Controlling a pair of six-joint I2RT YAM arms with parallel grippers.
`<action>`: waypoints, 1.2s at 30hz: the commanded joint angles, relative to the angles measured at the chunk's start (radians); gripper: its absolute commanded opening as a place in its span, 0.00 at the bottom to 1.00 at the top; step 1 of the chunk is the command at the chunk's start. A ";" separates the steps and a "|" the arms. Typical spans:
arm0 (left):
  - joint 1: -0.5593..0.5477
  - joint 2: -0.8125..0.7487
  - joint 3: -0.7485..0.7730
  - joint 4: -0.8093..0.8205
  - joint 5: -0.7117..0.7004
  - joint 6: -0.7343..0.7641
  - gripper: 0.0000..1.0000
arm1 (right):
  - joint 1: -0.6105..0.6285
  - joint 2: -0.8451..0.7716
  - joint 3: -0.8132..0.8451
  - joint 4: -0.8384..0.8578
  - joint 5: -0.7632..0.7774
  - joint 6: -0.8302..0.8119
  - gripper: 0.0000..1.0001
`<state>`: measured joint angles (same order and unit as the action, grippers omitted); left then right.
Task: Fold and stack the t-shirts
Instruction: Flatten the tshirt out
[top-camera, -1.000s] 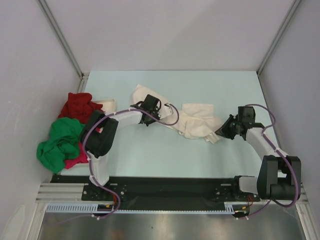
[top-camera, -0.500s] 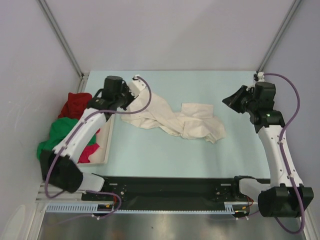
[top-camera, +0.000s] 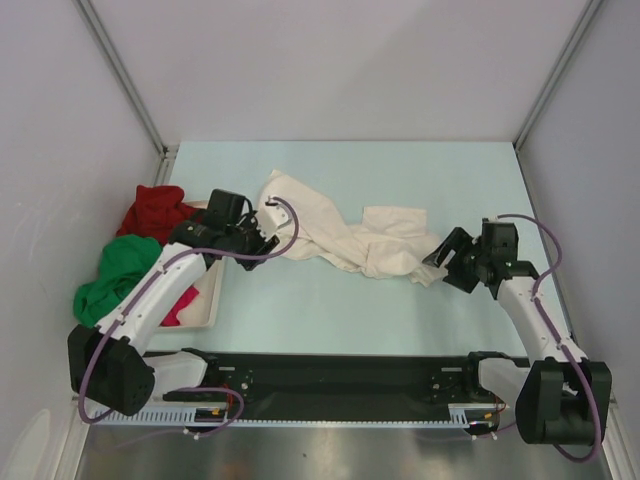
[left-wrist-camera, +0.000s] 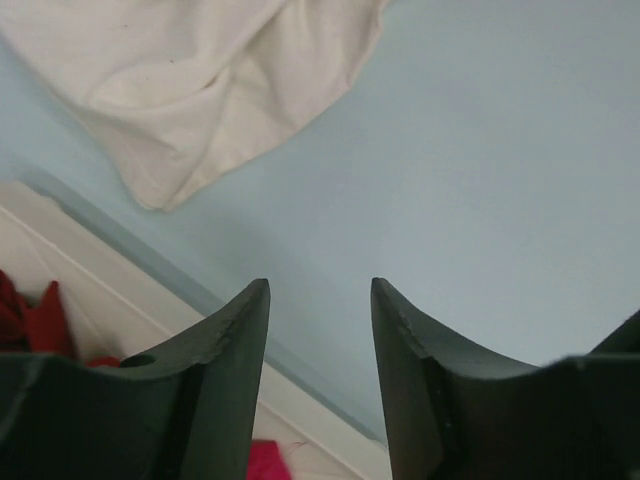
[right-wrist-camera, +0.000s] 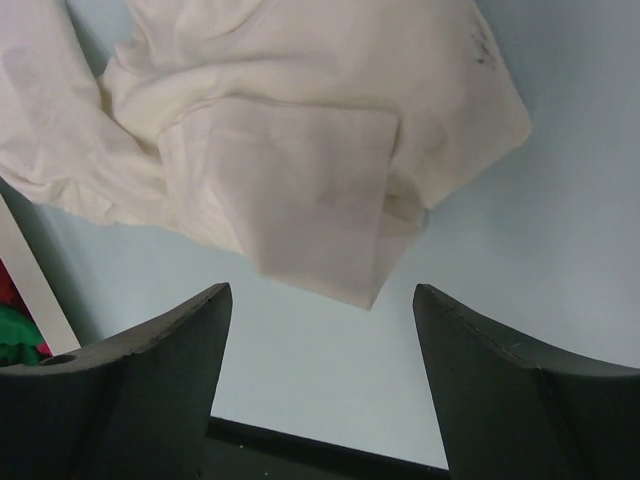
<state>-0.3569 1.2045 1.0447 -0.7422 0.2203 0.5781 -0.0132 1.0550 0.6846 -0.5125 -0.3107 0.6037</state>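
Currently your left gripper (left-wrist-camera: 318, 290) shows jaws apart, nothing between them. Your right gripper (right-wrist-camera: 320, 292) has jaws wide apart, also empty. The cream shirt (top-camera: 350, 235) lies crumpled mid-frame in the top view, between the two grippers. The red shirt (top-camera: 155, 208), green shirt (top-camera: 118, 278) and pink shirt (top-camera: 176, 308) are heaped at the tray (top-camera: 208, 300), left of frame.

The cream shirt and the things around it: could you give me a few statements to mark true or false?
1. The cream-white t-shirt lies rumpled and unfolded on the table. True.
2. The right end effector is clamped on that shirt. False: it is open and holds nothing.
3. The green t-shirt lies at the far left, next to the dark red t-shirt. True.
4. The left end effector holds the dark red t-shirt. False: it is open and empty.
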 joint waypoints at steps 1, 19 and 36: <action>-0.002 -0.010 -0.008 0.026 0.068 -0.034 0.52 | -0.019 0.010 -0.048 0.123 -0.046 0.041 0.80; -0.089 0.140 -0.055 0.206 -0.024 -0.052 0.74 | -0.010 0.100 0.075 0.148 -0.001 -0.019 0.00; -0.183 0.607 0.032 0.426 -0.217 0.098 0.68 | 0.007 0.034 0.266 -0.037 0.027 -0.087 0.00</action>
<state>-0.5404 1.7603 1.0576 -0.3534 0.0250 0.6552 -0.0082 1.0843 0.8749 -0.5369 -0.2955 0.5419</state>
